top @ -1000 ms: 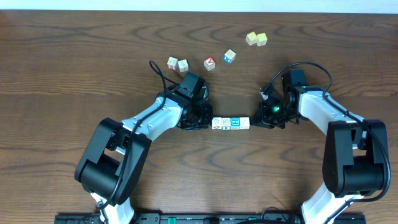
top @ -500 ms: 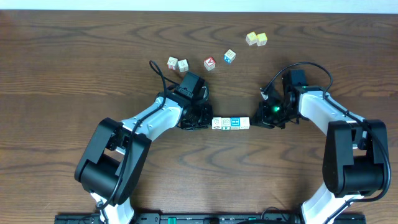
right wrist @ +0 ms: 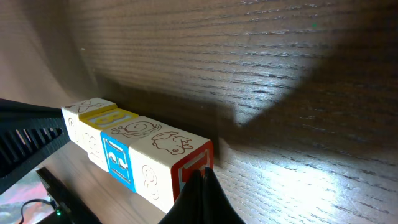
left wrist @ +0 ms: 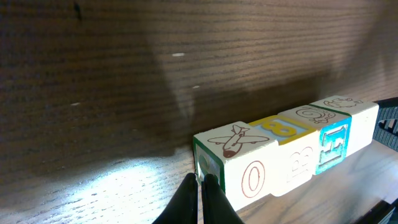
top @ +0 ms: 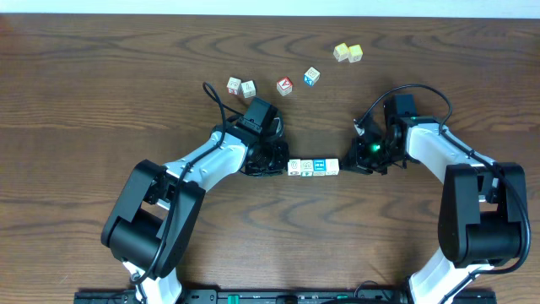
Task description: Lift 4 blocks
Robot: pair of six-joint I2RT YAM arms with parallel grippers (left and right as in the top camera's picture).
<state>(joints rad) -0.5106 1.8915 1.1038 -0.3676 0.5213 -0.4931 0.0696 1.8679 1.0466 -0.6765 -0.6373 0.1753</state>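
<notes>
1. On the dark wooden table (top: 101,101), four wooden cubes (top: 313,166) — cream-faced, one blue — are pressed in a row between left gripper (top: 284,165) and right gripper (top: 344,166), both closed.
2. Equal squeeze and level, simultaneous raising are advised.

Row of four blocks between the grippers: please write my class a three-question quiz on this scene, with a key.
1. True or false: the row of four blocks lies between the left gripper and the right gripper, one at each end.
2. Choose: in the left wrist view, the top of the end block by the fingertips shows A) an aeroplane, B) a fish, C) a house.
3. Short answer: are the two grippers open or shut?

Key: 1 true; 2 A; 3 shut.
</notes>
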